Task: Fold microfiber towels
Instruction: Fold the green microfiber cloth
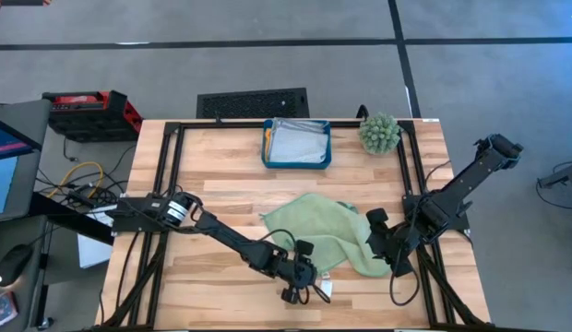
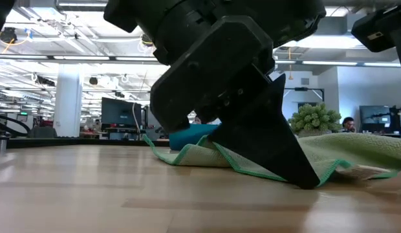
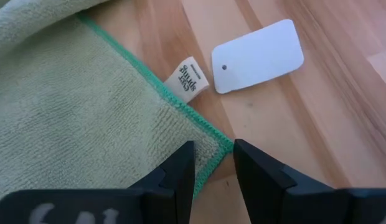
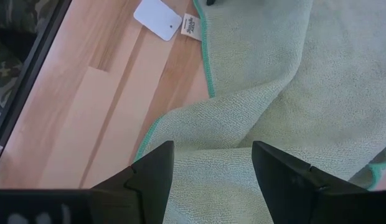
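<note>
A light green microfiber towel [image 1: 327, 232] lies crumpled on the table at the near middle; it also shows in the low view [image 2: 356, 152]. My left gripper [image 1: 300, 275] is low at the towel's near corner [image 3: 219, 147], its fingers a little apart with one on either side of that corner. My right gripper [image 1: 386, 247] is open above the towel's right part [image 4: 261, 93], clear of it. Pale folded towels lie in the teal tray [image 1: 268, 148]. An orange edge shows at the tray's left end. My left gripper comes from above with its fingertips [image 2: 303, 178] down at table height, at the green-stitched corner [image 3: 219, 147], which lies flat on the wood. I cannot tell whether the fingers touch the towel.
A white card tag [image 3: 258, 56] and a sewn label [image 3: 188, 78] lie on the wood beside the towel's near edge. The spiky green plant [image 1: 380, 132] stands at the far right, next to the tray. Bare wood lies to the left of the towel.
</note>
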`<state>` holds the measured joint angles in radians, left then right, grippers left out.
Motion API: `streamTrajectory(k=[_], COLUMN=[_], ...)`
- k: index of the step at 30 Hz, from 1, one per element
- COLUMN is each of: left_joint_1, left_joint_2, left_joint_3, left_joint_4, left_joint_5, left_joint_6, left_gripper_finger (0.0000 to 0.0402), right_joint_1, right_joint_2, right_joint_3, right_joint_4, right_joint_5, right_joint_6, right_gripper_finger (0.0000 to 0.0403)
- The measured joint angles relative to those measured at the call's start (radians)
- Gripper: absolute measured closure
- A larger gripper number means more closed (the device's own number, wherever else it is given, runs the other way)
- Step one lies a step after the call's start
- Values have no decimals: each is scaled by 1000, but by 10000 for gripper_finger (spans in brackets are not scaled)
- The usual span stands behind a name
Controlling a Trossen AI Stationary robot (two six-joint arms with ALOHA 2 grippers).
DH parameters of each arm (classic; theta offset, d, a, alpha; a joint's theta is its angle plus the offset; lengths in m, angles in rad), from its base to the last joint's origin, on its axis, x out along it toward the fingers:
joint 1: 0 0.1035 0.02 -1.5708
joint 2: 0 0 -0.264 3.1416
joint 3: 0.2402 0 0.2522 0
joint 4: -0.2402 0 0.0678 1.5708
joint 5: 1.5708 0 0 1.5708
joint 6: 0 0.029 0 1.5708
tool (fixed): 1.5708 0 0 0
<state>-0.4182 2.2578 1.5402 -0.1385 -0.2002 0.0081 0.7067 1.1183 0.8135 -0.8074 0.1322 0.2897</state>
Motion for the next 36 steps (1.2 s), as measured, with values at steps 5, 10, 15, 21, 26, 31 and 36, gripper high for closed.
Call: streamTrajectory(k=[5, 10, 15, 21, 26, 31, 36], left_joint_1=[5, 14, 13, 14, 16, 14, 14], left_joint_2=[0, -4, -6, -5, -56, -148, -198], left_joint_3=[1, 4, 4, 2, -6, -7, -7], left_joint_4=[-19, -97, -134, -140, -205, -295, -418], left_joint_5=[7, 55, 57, 69, 111, 76, 28], left_joint_6=[-11, -57, -58, -74, -142, -171, -223], left_gripper_finger=[296, 316, 368, 399, 400, 401, 401], right_joint_1=[0, 0, 0, 1, 48, 107, 135], right_joint_2=[0, 0, 0, 0, 9, 92, 233], right_joint_3=[0, 0, 0, 0, 0, 0, 0], right_joint_4=[0, 0, 0, 0, 19, 54, 57], right_joint_5=[0, 0, 0, -1, 6, 52, 56], right_joint_6=[0, 0, 0, 49, 60, 65, 119], right_gripper_finger=[163, 163, 163, 163, 163, 163, 163])
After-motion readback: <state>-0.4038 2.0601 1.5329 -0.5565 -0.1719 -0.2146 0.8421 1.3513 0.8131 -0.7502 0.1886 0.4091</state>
